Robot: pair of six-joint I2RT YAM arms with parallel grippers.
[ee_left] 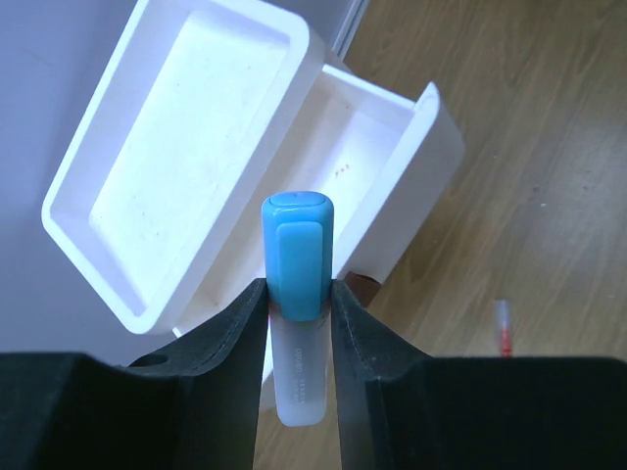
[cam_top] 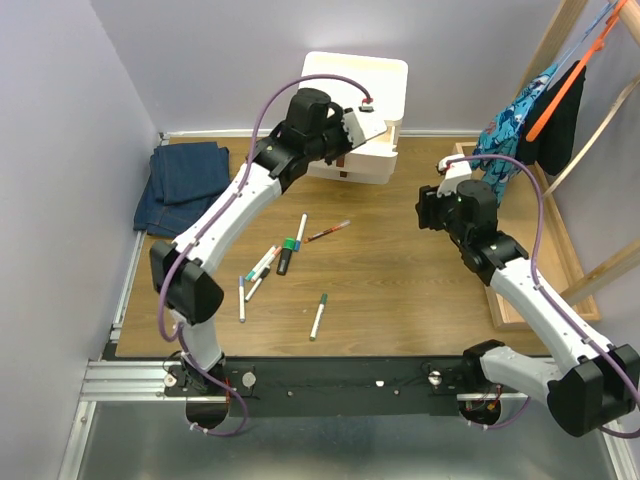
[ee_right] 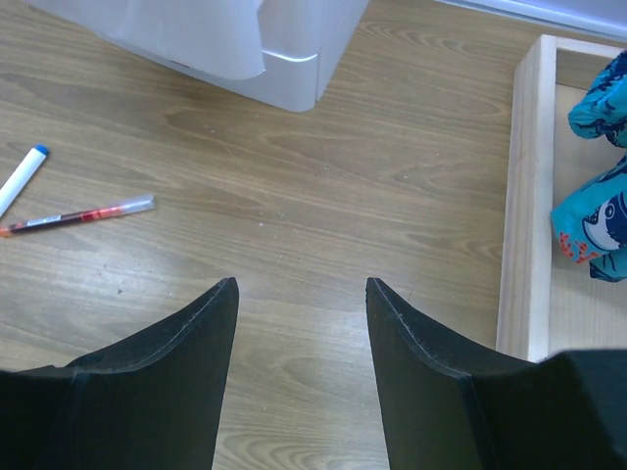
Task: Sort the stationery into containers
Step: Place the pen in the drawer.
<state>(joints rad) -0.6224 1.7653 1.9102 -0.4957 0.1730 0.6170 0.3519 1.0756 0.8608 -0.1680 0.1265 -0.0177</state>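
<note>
The left hand (ee_left: pixel 297 294) pinches a highlighter (ee_left: pixel 297 257) by its sides, just below a glossy sky-blue cap. The frosted white barrel runs back between the black fingers. It carries fine print, too small to read. The highlighter hangs over the cream-white cabinet (cam_top: pixel 355 80), which stands against the far wall. The cabinet is smooth plastic, its top a shallow recessed pan with rounded corners, and one drawer (ee_left: pixel 392 147) stands pulled out toward the bench (cam_top: pixel 400 290).

The right hand (ee_right: pixel 302 284) is spread with nothing between its fingers, above bare wood grain. Just to its right runs the raised rim of a wooden tray (ee_right: pixel 519 196) holding teal patterned cloth (ee_right: pixel 593 225).

Loose pens lie left of the bench's middle:
- a red pen (ee_right: pixel 78 215) with a clear barrel
- a white pen (ee_right: pixel 22 178) with a blue tip
- a stubby black marker (cam_top: pixel 287 257) with green at one end
- a slim green-capped pen (cam_top: pixel 318 315) nearer the arm bases

Folded jeans (cam_top: pixel 185 185) fill the far left corner, and a metal rail (cam_top: pixel 125 290) edges that side. Between the scattered pens and the tray the wood lies open.
</note>
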